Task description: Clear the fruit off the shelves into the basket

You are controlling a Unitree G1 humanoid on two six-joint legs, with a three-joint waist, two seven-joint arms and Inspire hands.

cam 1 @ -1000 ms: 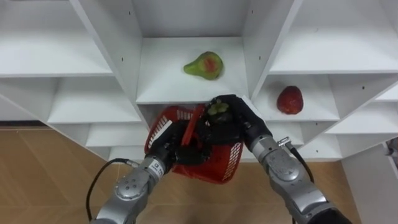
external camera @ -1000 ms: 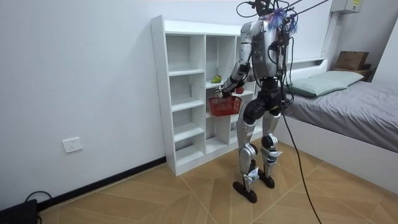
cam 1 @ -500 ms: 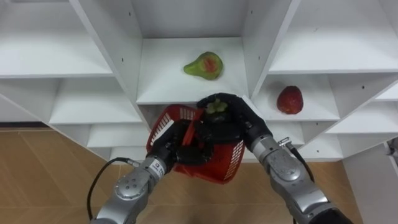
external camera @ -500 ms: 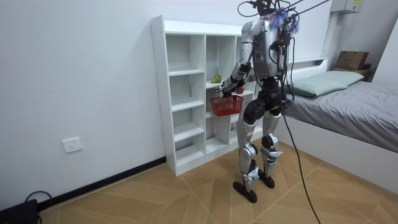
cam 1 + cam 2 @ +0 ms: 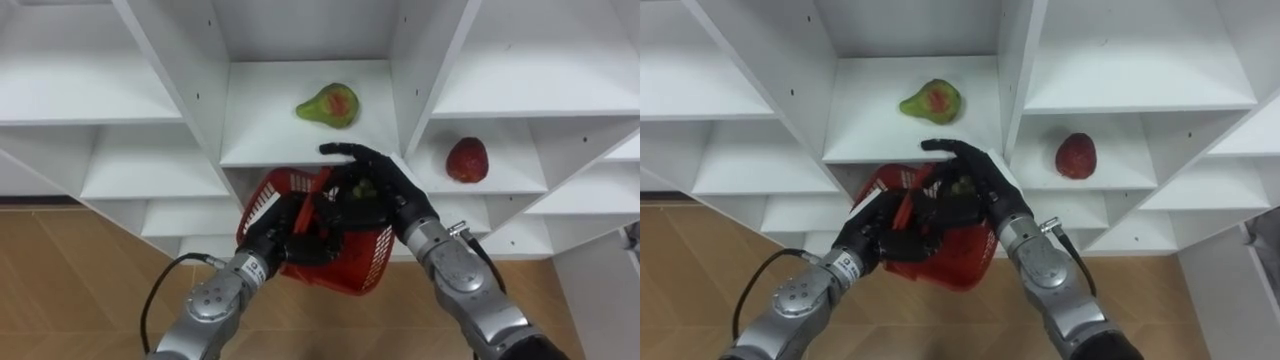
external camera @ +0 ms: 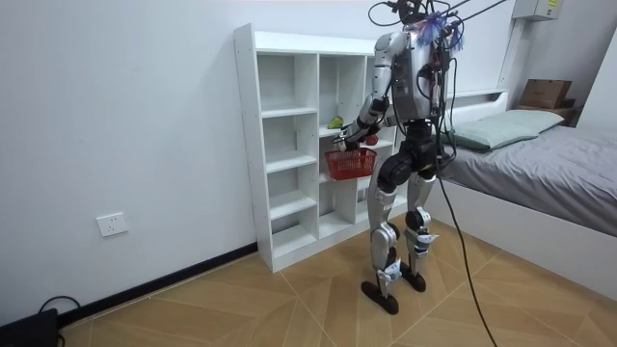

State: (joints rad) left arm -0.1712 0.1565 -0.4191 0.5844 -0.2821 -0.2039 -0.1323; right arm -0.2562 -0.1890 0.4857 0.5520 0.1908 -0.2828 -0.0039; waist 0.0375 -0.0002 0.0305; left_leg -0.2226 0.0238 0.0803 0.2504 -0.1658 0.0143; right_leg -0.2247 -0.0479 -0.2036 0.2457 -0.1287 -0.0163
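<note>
The right hand (image 5: 392, 188) is partly open, one finger reaching toward the near edge of the middle shelf and the others still bent, with a small dark green-topped fruit (image 5: 362, 188) just under its palm, above the red basket (image 5: 355, 262); whether hand and fruit touch I cannot tell. To its left the left hand (image 5: 283, 236) is curled round the basket's handle (image 5: 316, 197), holding it up in front of the white closet (image 5: 160, 90). Farther in, a green-and-red pear (image 5: 328, 104) lies on the middle shelf and a red strawberry-like fruit (image 5: 466, 160) sits in the compartment to the right.
</note>
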